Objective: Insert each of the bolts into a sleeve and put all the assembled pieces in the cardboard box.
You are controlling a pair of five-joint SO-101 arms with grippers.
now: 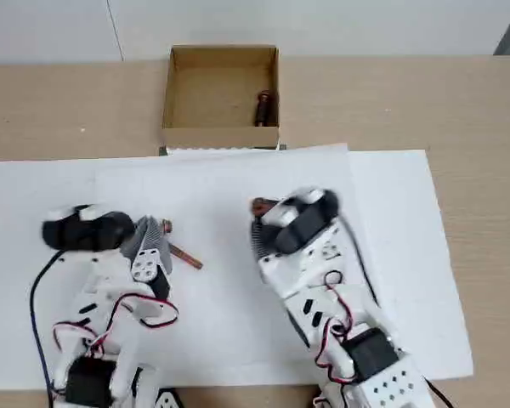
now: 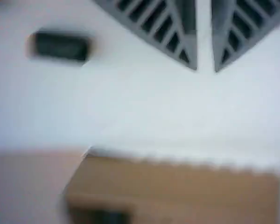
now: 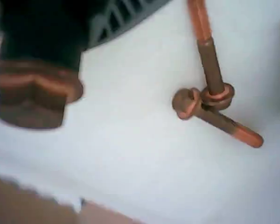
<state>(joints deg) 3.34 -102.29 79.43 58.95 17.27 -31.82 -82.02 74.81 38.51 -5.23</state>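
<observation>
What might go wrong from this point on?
Two of the three loose bolts lie crossed and touching on the paper, close to the left gripper; grasping one may drag or roll the other. The right gripper holds a bolt already in a black sleeve, with its head sticking out, so it might tilt or slip on the way to the box.

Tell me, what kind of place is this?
Probably a workshop or lab bench for robot practice: two small robot arms sit on a wooden table over white paper, with copper bolts and a cardboard box.
</observation>
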